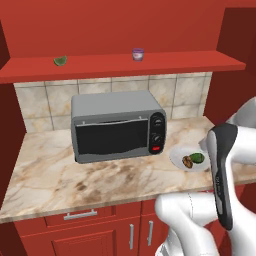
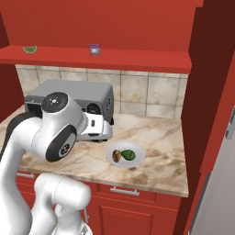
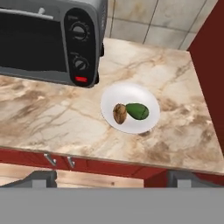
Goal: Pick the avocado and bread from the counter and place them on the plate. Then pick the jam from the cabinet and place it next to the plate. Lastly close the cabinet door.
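The pale plate (image 3: 131,94) lies on the marble counter (image 3: 52,118) to the right of the toaster oven. The tan bread (image 3: 120,113) and the dark green avocado (image 3: 137,110) rest on it side by side, touching. They also show on the plate (image 1: 177,156) (image 2: 137,149) as bread (image 1: 187,161) (image 2: 116,155) and avocado (image 1: 197,157) (image 2: 128,154). My gripper (image 3: 111,179) hovers above the counter's front edge, open wide and empty. The purple jam (image 1: 138,54) (image 2: 94,49) stands on the red cabinet shelf (image 1: 175,62) (image 2: 137,59).
A grey toaster oven (image 1: 117,125) (image 3: 43,39) takes up the counter's middle. A pale green wedge (image 1: 60,60) (image 2: 30,49) lies at the shelf's left. The cabinet's right side wall stands close beside the plate. Red drawers (image 1: 80,216) run below the counter.
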